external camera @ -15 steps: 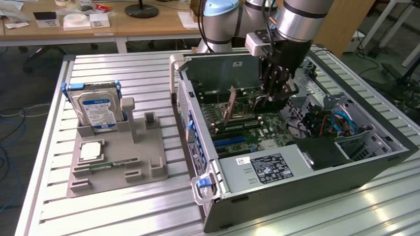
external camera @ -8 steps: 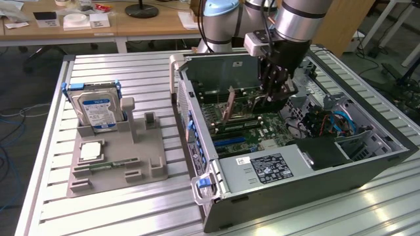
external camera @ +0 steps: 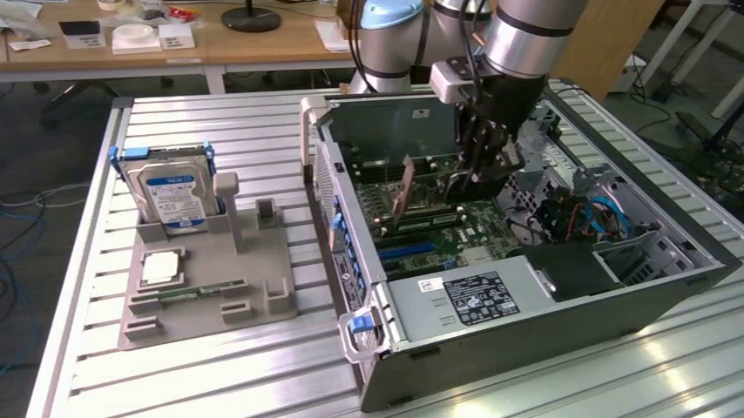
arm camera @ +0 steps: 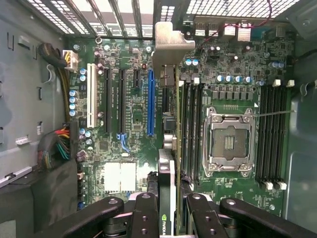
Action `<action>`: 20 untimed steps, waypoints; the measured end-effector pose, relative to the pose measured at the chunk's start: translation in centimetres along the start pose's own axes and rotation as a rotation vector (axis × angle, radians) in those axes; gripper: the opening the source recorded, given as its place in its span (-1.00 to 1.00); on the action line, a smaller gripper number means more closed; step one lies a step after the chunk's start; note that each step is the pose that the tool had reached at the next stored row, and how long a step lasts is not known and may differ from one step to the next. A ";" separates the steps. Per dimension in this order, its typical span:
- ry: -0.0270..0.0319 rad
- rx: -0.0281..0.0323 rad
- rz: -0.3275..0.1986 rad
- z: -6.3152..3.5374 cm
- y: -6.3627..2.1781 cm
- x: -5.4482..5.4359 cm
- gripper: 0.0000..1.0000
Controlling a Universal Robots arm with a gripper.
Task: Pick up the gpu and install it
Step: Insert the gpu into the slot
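The gpu (arm camera: 167,173) held inside the open computer case (external camera: 581,322)
The two fingers (arm camera: 198,218) are closed tight on the one gpu. It stands on its thin edge between them, I think so it can push down into a slot. One long blue slot (arm camera: 150,101) lies just beside it.

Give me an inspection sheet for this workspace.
Surface: slatted metal table carrying an open computer case.
Job's things: graphics card held edge-on above the motherboard, beside the blue slot.
Clutter: grey tray with a hard drive, chip and memory stick.
End effector: shut on the graphics card, inside the case.
Cables: coloured wire bundle in the case; loose cables on the floor.
Surroundings: wooden desks behind.
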State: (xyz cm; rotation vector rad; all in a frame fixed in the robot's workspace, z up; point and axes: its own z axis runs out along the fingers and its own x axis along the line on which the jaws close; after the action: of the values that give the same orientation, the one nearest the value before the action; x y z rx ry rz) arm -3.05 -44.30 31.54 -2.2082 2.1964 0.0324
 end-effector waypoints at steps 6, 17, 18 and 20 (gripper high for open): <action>-0.0003 0.0005 -0.001 0.20 0.03 0.0 -0.47; -0.0001 0.0020 -0.005 0.82 0.17 0.0 -0.47; -0.0002 0.0021 -0.005 0.83 0.23 0.1 -0.47; 0.0000 0.0019 -0.006 0.84 0.30 0.2 -0.47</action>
State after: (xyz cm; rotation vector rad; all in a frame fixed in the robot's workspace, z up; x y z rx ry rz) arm -3.35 -44.45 30.70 -2.2132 2.1893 0.0302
